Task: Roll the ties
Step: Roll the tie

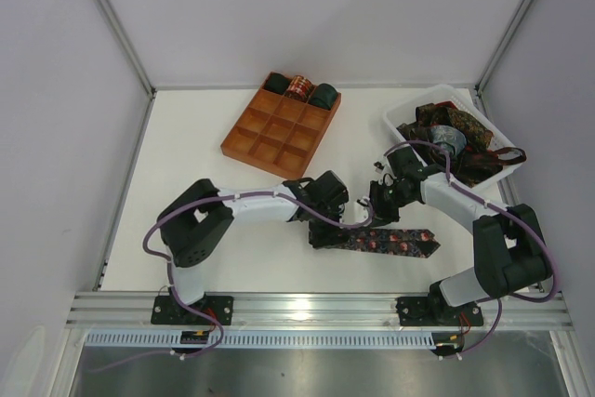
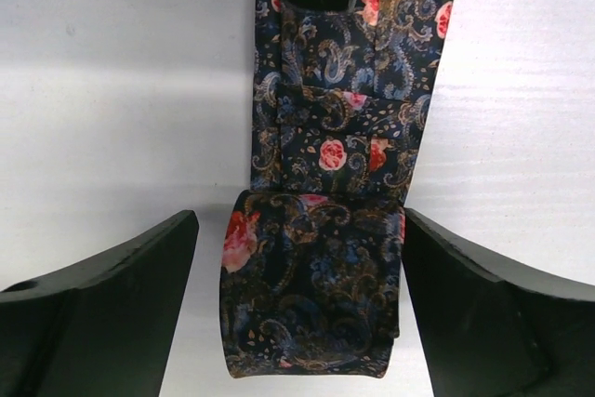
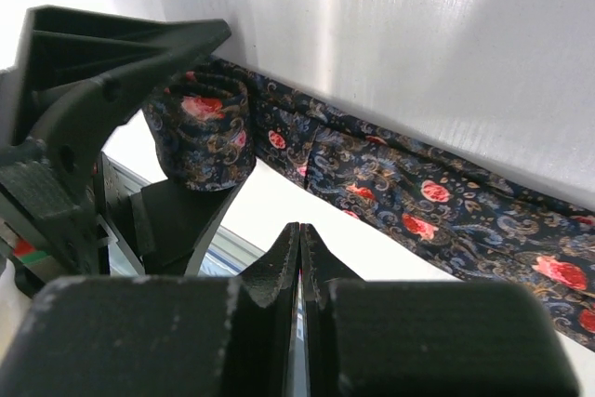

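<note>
- Tie (image 1: 395,244) of dark paisley with red roses lies along the tabletop (image 1: 186,137) in the lower middle of the top view, its left end wound into a coil (image 2: 311,299).
- Left tool (image 2: 299,230) stands wide, straddling that coil. Right tool (image 3: 297,230) is pinched together on nothing, near the flat strip.
- To roll well, I judge, keep the coil square to the strip — edges aligned, flat part pinned, turns tight.
- No brand, label or writing is readable.
</note>
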Controlling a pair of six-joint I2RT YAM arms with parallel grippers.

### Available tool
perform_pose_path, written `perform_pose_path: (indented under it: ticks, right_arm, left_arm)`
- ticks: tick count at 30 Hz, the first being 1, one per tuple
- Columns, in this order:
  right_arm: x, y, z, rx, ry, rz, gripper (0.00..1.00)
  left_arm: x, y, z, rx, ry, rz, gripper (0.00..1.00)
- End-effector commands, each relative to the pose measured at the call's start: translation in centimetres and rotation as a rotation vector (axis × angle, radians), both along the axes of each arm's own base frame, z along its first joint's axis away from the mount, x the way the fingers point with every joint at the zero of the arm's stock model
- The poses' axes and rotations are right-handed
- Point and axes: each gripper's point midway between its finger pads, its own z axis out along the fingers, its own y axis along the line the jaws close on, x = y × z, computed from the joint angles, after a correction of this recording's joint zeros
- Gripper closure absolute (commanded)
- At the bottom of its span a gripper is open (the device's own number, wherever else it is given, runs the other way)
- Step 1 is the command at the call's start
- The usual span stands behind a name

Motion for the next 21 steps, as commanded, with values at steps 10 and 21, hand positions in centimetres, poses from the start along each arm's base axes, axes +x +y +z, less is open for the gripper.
perform_pose_path:
  ticks: [10,21]
  right_arm:
    - [0.3,0.4,0.5,0.029,-0.012,-0.002,0.96]
    - [0.6,0.8,0.5,0.048,-0.006,-0.008,0.96]
  left_arm:
    - [-0.1,4.0,-0.3,0.064,0.037,0.025,0.04]
    - [-0.3,4.6,0.1,0.027,0.039,0.050,0.00]
